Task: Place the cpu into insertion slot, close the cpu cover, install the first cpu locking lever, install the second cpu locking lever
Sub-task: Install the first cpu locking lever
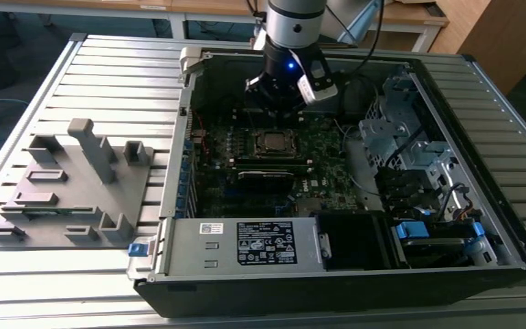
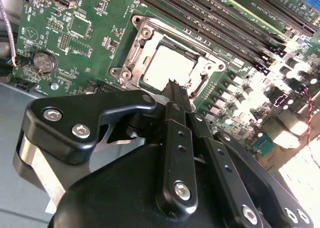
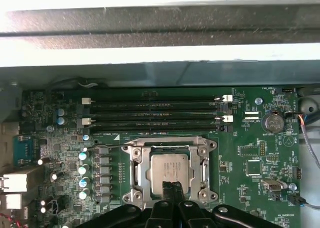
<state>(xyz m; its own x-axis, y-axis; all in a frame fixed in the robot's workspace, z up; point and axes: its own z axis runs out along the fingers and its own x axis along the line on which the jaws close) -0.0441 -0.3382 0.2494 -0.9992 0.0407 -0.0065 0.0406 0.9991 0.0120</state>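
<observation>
Right, starting at the exterior view's left: a grey parts fixture (image 1: 71,185) sits on the slatted table (image 1: 25,103), right beside the open computer case (image 1: 186,89). Inside the case is the green motherboard (image 1: 327,178), with the insertion slot (image 1: 255,140) near its middle. My gripper (image 1: 277,103) hangs just above the board, on the side of the slot away from the power supply box (image 1: 244,243). The drive cage (image 1: 400,137) is at the exterior view's right, well clear of the work.

In both wrist views the cpu (image 3: 170,174) is seated in the slot, grey face up. The cpu cover (image 3: 136,173) looks to be down flat around it, its cut-out framing the chip. So I judge placement and cover done.

The gripper's jaws are pressed together with nothing between them. The tips sit just over the near edge of the cover, so the socket lies directly ahead of and below them.

In the second wrist view a bent wire lever (image 2: 200,85) runs along one side of the socket. I can't tell if it's latched.

The long black memory slots (image 3: 155,112) run parallel to the socket's far edge, beyond it from the gripper. A capacitor row (image 3: 82,173) flanks one side and a coin cell (image 3: 273,122) sits off the other. Nothing stands between the tips and the socket.
</observation>
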